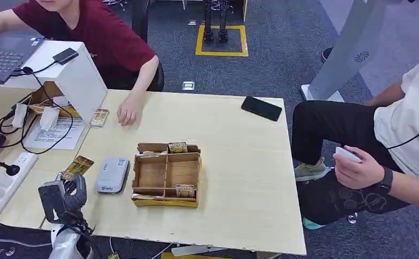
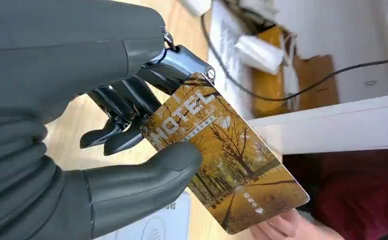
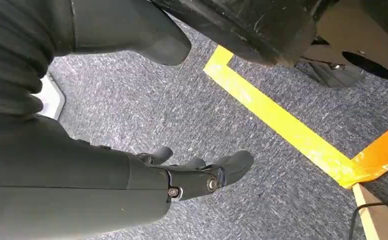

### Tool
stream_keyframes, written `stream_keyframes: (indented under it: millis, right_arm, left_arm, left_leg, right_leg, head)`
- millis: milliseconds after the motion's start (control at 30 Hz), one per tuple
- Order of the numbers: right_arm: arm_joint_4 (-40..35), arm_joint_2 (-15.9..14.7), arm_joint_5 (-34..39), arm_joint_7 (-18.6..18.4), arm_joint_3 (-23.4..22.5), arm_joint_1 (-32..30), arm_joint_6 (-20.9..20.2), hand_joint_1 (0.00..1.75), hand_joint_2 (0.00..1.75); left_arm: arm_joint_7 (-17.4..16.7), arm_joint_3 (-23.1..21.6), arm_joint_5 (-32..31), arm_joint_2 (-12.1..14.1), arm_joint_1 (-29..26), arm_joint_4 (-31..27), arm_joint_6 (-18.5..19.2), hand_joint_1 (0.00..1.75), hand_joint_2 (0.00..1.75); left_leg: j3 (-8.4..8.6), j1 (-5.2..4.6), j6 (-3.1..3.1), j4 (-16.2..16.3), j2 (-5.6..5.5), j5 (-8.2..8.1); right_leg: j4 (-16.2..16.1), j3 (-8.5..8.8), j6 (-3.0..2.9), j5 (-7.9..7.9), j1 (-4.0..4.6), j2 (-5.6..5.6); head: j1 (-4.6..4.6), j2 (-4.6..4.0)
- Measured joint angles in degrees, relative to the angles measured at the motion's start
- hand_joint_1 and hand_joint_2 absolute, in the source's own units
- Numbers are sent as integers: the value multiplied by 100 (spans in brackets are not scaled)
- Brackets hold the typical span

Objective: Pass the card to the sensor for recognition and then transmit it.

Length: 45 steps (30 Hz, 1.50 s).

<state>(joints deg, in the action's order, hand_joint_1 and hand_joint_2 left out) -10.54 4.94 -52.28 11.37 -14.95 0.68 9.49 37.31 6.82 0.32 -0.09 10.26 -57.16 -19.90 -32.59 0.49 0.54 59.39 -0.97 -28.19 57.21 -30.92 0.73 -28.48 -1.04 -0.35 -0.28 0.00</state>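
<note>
- The hotel key card (image 2: 226, 165), printed with autumn trees, is pinched in the left hand (image 2: 107, 150) between the thick thumb and the dark fingers (image 2: 132, 107), above the tabletop (image 1: 239, 162) just beside the grey card reader (image 1: 112, 174).
- The thumb covers part of one long edge of the card; its long axis runs away from the palm, toward a person's hand (image 1: 127, 113) farther across.
- The right hand (image 3: 201, 175) hangs over the carpet, fingers loosely apart, holding nothing.
- A wooden compartment tray (image 1: 166, 175) sits beyond the reader.

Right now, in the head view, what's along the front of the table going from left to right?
Power strip → left robot hand holding the hotel card → grey sensor → wooden card box.
</note>
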Motion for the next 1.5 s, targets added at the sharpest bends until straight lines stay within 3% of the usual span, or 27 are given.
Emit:
stream_keyframes:
  millis: [133,367,467,867,900,1100,1167,1233,1300,1367,1500]
  right_arm:
    - [-11,0,-52,-2,35,27,-31,0,175]
    - [-20,0,-140,-20,164,55,-118,0,175]
    - [-39,0,-131,-20,216,79,-166,0,175]
    - [-66,0,-111,-20,251,95,-190,0,175]
    - [-66,0,-109,-20,251,94,-188,0,175]
    - [-66,0,-81,-20,251,89,-168,0,175]
    - [-66,0,-39,-17,251,86,-127,0,175]
    - [-66,0,13,-13,251,76,-63,0,175]
    - [-66,0,39,7,251,58,-46,0,175]
    - [-66,-2,66,20,251,40,-35,0,175]
    - [-64,-13,109,77,249,-17,-37,0,175]
  left_arm:
    - [243,-20,-710,31,157,-4,-684,175,175]
    - [282,-358,-2133,280,555,19,-1855,175,175]
    - [269,-435,-2390,328,737,63,-1946,175,175]
    - [245,-542,-2410,350,886,151,-1964,175,175]
    - [243,-544,-2394,350,888,160,-1964,0,175]
    - [206,-579,-2250,354,891,251,-1907,0,175]
    - [-18,-579,-2057,345,902,280,-1780,0,175]
    - [-436,-588,-1848,324,912,297,-1441,0,175]
    - [-575,-667,-1725,321,889,266,-966,0,175]
    - [-520,-820,-1837,358,766,69,-604,0,175]
    - [-177,-1310,-2496,590,270,-724,-397,0,175]
  left_leg:
    - [-2,1,0,0,0,1]
    - [-3,2,-1,0,0,3]
    - [-4,2,-1,0,2,3]
    - [-7,2,-1,0,4,2]
    - [-6,2,-1,0,4,2]
    - [-7,2,-1,0,4,2]
    - [-7,2,-1,1,5,2]
    - [-8,2,-1,1,5,3]
    - [-10,2,-1,1,4,3]
    - [-12,2,-1,0,6,2]
    - [-14,1,-1,1,19,-2]
  right_leg:
    - [0,-2,-2,2,1,0]
    - [1,-3,-4,4,2,0]
    - [1,-3,-2,5,2,2]
    - [0,-9,-2,6,2,5]
    - [0,-9,-2,6,2,5]
    - [0,-11,-2,6,2,7]
    - [0,-13,-2,6,2,7]
    - [0,-14,-2,6,2,8]
    - [0,-12,-2,6,2,7]
    - [0,-13,-2,6,2,12]
    - [0,-23,-2,6,1,28]
  head:
    - [0,0]
    - [0,2]
    - [0,2]
    - [0,2]
    - [0,0]
    - [0,2]
    - [0,2]
    - [0,0]
    - [0,2]
    - [0,2]
    - [0,2]
